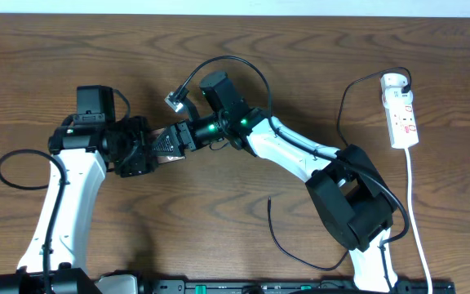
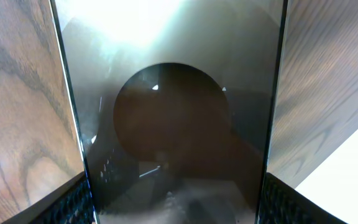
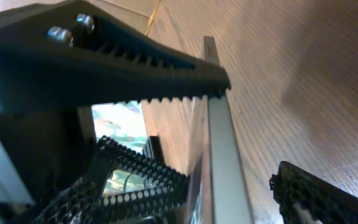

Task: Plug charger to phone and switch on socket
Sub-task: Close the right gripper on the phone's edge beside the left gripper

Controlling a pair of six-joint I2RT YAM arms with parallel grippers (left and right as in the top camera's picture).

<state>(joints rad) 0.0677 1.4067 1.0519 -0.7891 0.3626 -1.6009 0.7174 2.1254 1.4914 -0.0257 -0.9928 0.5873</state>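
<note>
The left gripper is closed on the phone. Its two ribbed fingers press against the phone's opposite long edges, and the glossy face between them mirrors the round wrist camera. From overhead the left gripper holds the phone well above the table, with the phone's free end pointing toward the right arm. The right gripper meets that free end with its jaws parted. The toothed upper finger sits over the phone's thin edge and the lower finger is well clear on the other side. Nothing shows between them except that edge, and no connector is visible in its grasp. Overhead, the right gripper sits directly against the phone's right end. The socket lies far to the right of the phone near the table's back edge, and its white cord trails toward the front. The charger has its plug seated at the socket's rounded far end. Its thin cable curves from there toward the phone's side and passes behind the right arm. Another stretch lies on the wood in front and to the right of the phone, ending in a loose tip too small to make out. Whether the socket's switch is on cannot be told.
</note>
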